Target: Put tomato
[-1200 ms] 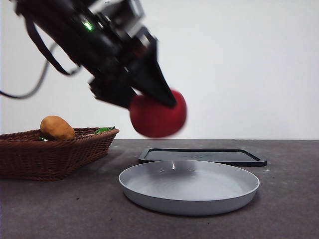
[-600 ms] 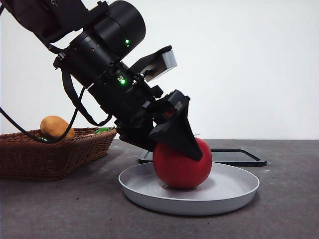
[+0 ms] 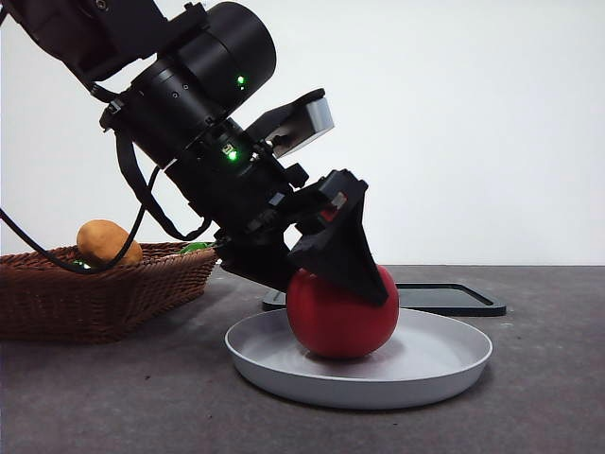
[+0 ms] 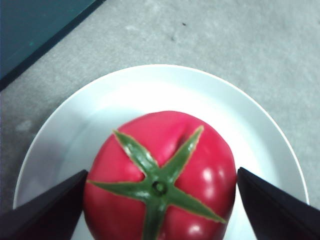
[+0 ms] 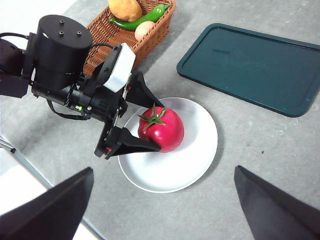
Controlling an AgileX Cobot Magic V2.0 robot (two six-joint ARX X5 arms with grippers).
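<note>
The tomato sits in the white plate on the bench, near its middle. The left claw straddles it, jaws parted. The right claw hovers open overhead.

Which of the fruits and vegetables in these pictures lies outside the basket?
The red tomato. It rests on the white plate between the left hand's black jaws, while the orange-yellow fruit, green pepper and pale egg-shaped piece lie in the wicker basket.

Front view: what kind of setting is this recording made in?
Likely a lab tabletop staged as a kitchen: a grey table against a blank white wall, with a wicker basket of produce, a white plate and a dark tray.
</note>
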